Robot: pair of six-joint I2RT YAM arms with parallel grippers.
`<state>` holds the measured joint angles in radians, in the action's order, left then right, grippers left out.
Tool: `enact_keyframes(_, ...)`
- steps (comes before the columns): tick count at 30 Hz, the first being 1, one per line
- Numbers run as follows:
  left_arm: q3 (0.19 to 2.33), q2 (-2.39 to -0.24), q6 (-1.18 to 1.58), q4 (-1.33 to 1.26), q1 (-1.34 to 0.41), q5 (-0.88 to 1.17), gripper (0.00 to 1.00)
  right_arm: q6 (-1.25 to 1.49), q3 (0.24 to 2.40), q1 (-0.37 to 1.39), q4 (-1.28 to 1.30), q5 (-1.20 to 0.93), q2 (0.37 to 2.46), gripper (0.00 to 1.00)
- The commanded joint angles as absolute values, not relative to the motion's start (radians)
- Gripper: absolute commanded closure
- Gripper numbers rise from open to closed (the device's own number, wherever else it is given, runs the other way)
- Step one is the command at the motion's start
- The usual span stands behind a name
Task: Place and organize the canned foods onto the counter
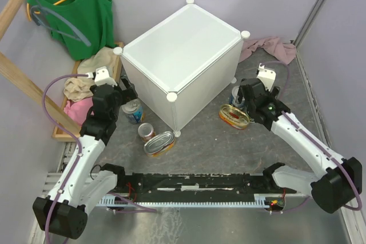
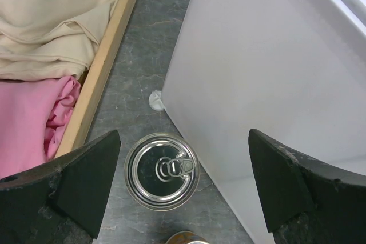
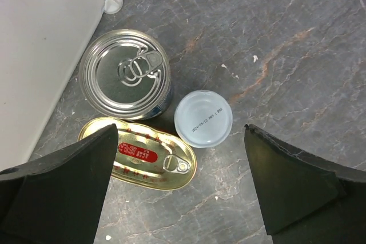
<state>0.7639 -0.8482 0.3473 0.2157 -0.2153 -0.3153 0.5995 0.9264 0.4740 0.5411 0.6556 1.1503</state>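
Cans not on the desk yet, left tool and right tool hover spread, next lower and pinch one

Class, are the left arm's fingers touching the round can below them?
Apart. The left wrist view shows grey floor between the can and each of the open fingers.

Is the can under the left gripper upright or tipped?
Upright: the can stands on its base, its pull-tab lid facing the left wrist camera.
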Motion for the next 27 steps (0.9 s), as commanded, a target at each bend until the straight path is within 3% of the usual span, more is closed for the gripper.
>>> enact_keyframes(1, 0.799, -0.843, 0.413, 0.202, -0.210, -0.318, 0.00, 0.582, 0.919, 0.516, 0.557, 0.785, 1.074, 0.00)
enact_keyframes(21, 0.762, -0.785, 0.447, 0.236, -0.209, -0.295, 0.00, 0.411, 0.914, 0.522, 0.416, 0.495, 1.128, 0.00)
enact_keyframes(27, 0.749, -0.773, 0.449, 0.235, -0.209, -0.290, 0.00, 0.404, 0.924, 0.522, 0.417, 0.495, 1.163, 0.01)
